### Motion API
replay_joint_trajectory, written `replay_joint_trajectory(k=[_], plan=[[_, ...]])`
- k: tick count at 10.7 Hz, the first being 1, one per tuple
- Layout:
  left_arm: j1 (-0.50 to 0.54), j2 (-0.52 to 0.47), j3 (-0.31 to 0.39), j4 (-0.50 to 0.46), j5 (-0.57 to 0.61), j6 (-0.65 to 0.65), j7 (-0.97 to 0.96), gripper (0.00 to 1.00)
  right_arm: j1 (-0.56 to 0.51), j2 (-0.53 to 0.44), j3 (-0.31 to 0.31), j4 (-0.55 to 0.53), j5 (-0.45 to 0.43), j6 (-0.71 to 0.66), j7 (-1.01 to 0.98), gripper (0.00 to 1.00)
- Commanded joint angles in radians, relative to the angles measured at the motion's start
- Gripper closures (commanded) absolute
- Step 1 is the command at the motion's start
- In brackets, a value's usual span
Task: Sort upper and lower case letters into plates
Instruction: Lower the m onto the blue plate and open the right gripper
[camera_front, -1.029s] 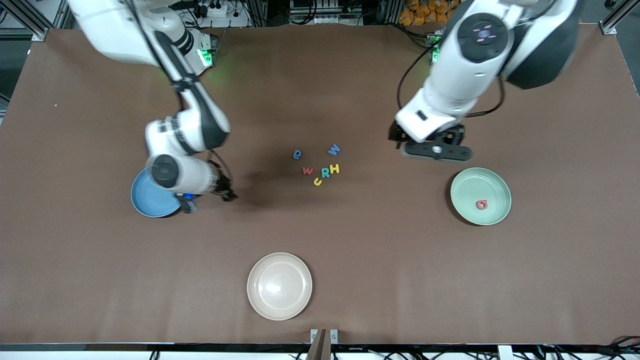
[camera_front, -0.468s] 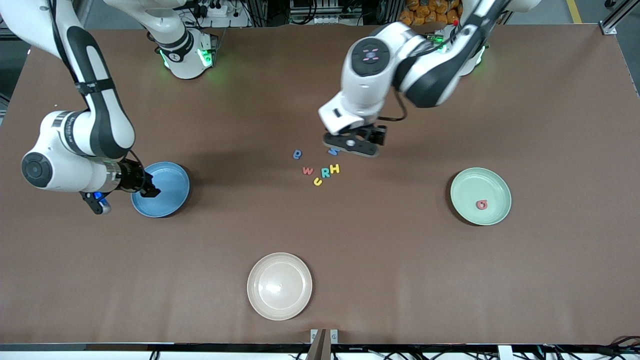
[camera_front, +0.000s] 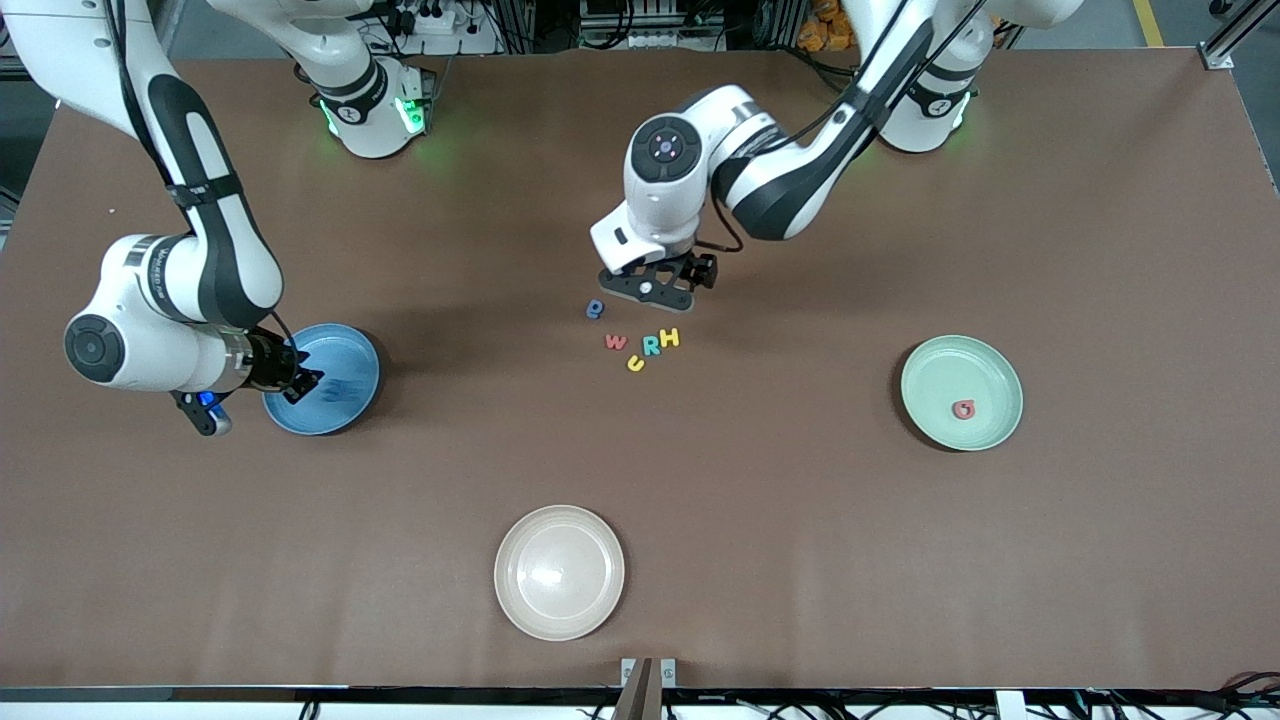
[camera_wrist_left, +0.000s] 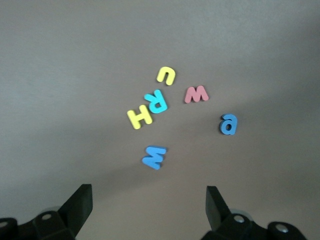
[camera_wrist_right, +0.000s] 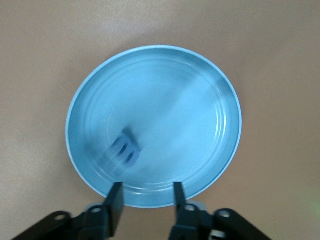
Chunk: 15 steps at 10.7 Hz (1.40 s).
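Observation:
My left gripper (camera_front: 655, 290) hangs open over the heap of letters at mid-table, hiding a blue W (camera_wrist_left: 154, 156) from the front camera. Beside it lie a yellow H (camera_front: 670, 337), teal R (camera_front: 651, 346), red w (camera_front: 616, 342), yellow u (camera_front: 635, 363) and a small blue letter (camera_front: 594, 309). My right gripper (camera_wrist_right: 146, 197) is open over the rim of the light blue plate (camera_wrist_right: 175, 100), nothing between its fingers. A blurred blue letter (camera_wrist_right: 122, 152) shows in that plate. The mint green plate (camera_front: 960, 370) holds a red letter (camera_front: 963, 409).
A cream-beige plate (camera_front: 559, 572) sits near the table's front edge, nearer the front camera than the letters. The blue plate (camera_front: 345, 350) lies toward the right arm's end of the table, the green one toward the left arm's end.
My left arm swung from beside the green plate to over the letters. My right gripper crossed the blue plate, opened and let go of a blue letter.

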Motion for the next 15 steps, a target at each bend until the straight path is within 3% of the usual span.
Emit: replay_joint_trajectory(k=[1,5,8,12,14,15], plan=[[-0.032,0.051,0.009,0.011,0.018,0.031,-0.048,0.00,-0.002,-0.016,0.006,0.012,-0.004,-0.033,0.007,0.00],[-0.046,0.112,0.008,-0.002,0.084,0.085,-0.054,0.00,0.012,-0.025,0.010,0.234,0.001,-0.292,-0.002,0.00],[-0.035,0.119,0.008,-0.106,0.118,0.227,-0.053,0.00,0.089,-0.062,0.010,0.242,-0.010,-0.300,-0.062,0.00],[-0.026,0.107,0.008,-0.176,0.118,0.260,-0.051,0.03,0.106,-0.094,0.042,0.258,0.002,-0.294,-0.084,0.00],[-0.026,0.105,0.008,-0.190,0.119,0.277,-0.051,0.15,0.106,-0.090,0.053,0.285,0.019,-0.296,-0.085,0.00],[-0.026,0.106,0.008,-0.190,0.128,0.277,-0.048,0.16,0.113,-0.087,0.065,0.285,0.018,-0.296,-0.100,0.00]])
